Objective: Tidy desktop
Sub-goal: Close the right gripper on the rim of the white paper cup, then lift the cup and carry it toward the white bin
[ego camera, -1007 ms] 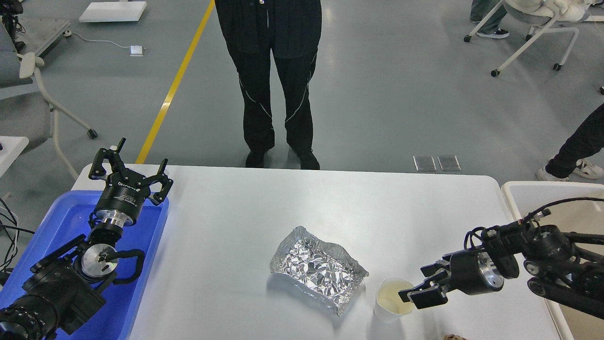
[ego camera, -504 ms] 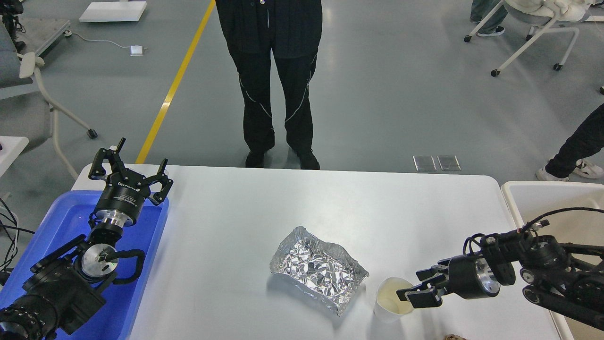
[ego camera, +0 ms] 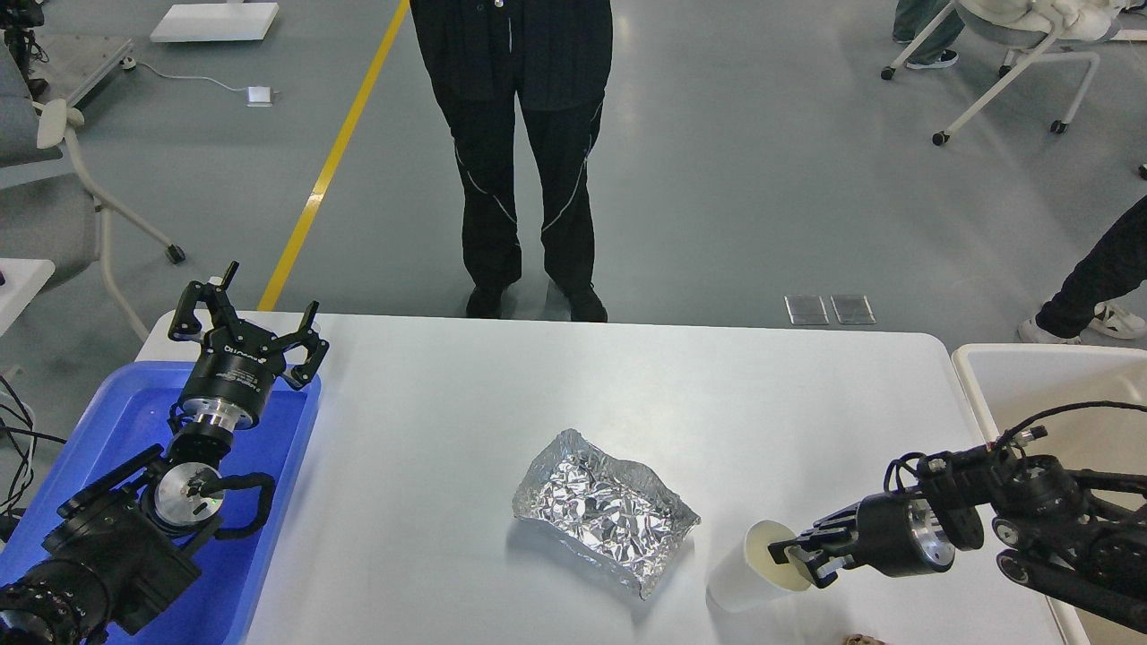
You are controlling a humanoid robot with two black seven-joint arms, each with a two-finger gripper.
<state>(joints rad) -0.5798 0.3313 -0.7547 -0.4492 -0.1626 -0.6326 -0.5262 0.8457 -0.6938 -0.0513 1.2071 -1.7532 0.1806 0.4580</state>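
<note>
The paper cup (ego camera: 751, 576), upright half a second ago, now tips away from the foil tray (ego camera: 603, 508) just left of it on the desktop (ego camera: 466, 430). The right gripper (ego camera: 800, 557) pinches the cup's rim, fingers closed on it. The left gripper (ego camera: 244, 319), far left of the foil, stays spread open, empty.

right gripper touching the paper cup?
Touching. Head view: the right gripper has its fingers closed over the rim of the paper cup, which is tilted.

foil tray (ego camera: 602, 509) mid desktop (ego camera: 466, 430), cup (ego camera: 753, 573) beside, far half free
</note>
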